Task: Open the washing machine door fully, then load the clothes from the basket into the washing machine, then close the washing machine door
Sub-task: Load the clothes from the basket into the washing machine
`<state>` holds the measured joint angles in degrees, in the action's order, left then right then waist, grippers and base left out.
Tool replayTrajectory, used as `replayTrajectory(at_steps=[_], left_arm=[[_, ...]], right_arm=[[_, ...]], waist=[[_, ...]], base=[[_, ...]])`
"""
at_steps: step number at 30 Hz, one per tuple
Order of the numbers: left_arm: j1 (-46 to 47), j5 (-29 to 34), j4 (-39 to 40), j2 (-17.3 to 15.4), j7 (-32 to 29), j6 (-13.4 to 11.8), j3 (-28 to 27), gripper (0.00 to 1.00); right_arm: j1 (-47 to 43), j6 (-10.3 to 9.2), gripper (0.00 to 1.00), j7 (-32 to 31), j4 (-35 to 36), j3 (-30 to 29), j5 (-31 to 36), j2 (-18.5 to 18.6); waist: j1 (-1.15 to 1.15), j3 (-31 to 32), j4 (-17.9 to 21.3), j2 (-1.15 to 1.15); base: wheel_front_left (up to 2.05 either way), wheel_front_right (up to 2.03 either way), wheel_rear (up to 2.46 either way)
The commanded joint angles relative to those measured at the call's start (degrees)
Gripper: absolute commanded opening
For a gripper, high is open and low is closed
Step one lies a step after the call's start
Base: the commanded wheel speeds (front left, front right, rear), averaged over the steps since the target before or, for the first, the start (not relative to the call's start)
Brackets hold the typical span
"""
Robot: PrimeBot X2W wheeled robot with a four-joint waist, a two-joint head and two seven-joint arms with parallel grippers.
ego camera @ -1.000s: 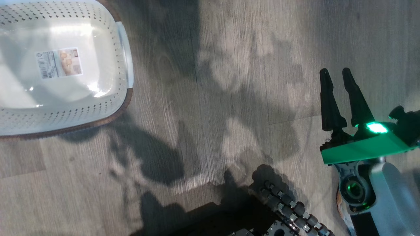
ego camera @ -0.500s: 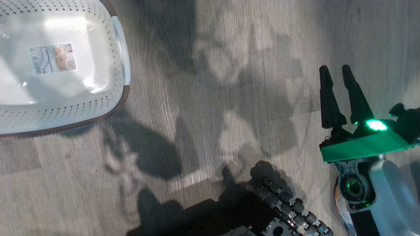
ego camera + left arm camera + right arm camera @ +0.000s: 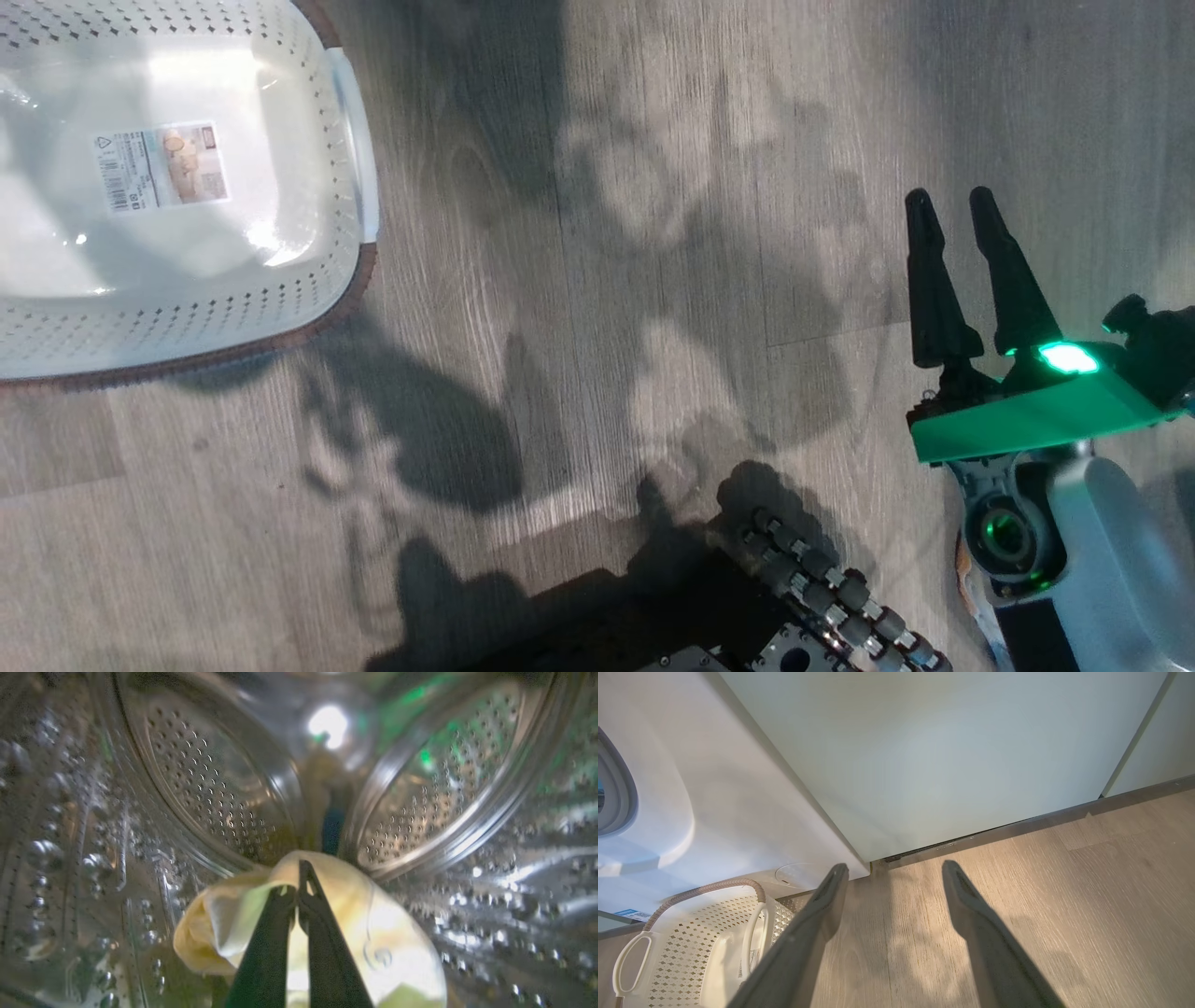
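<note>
Your left pincer [image 3: 297, 877] is clamped shut on a pale yellow garment [image 3: 359, 914] inside the washer's drum [image 3: 210, 798]. Just in front of the washer [image 3: 738, 788] the basket [image 3: 187, 317] sits bare, as it did a second ago; only your head camera has swayed. I'd judge this the last piece: release, back out, shut the door. Right of the washer, your right pincer [image 3: 950, 201] hangs open and empty over wood-plank floor [image 3: 607, 280], facing a pale cabinet [image 3: 948, 756].
</note>
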<state>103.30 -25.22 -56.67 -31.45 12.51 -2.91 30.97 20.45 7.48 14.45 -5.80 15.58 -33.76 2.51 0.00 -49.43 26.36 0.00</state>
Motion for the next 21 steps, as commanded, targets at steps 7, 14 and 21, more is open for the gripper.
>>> replayTrajectory(at_steps=[7, 14, 21], left_arm=[[1.44, -0.75, -5.41, 0.27, -6.46, 5.48, 1.87, 1.0], [0.97, -1.91, -9.89, 1.04, -10.93, 8.21, 2.94, 1.0], [-1.8, -4.37, -12.47, 1.87, -14.09, 10.05, 3.77, 1.0]], right_arm=[[-1.32, 0.01, 1.0, 0.55, 1.09, 0.06, 0.65, 0.37], [-1.63, 0.01, 1.0, 0.55, 0.96, -0.59, 1.04, 0.37], [-2.22, 0.01, 1.0, 0.55, 1.01, -1.52, 1.19, 0.37]], waist=[[0.0, 1.03, -0.53, 0.0], [0.0, 2.46, -1.02, 0.0], [0.0, 5.38, -2.13, 0.0]], base=[[0.0, 0.0, 0.0], [0.0, 0.0, 0.0], [0.0, 0.0, 0.0]])
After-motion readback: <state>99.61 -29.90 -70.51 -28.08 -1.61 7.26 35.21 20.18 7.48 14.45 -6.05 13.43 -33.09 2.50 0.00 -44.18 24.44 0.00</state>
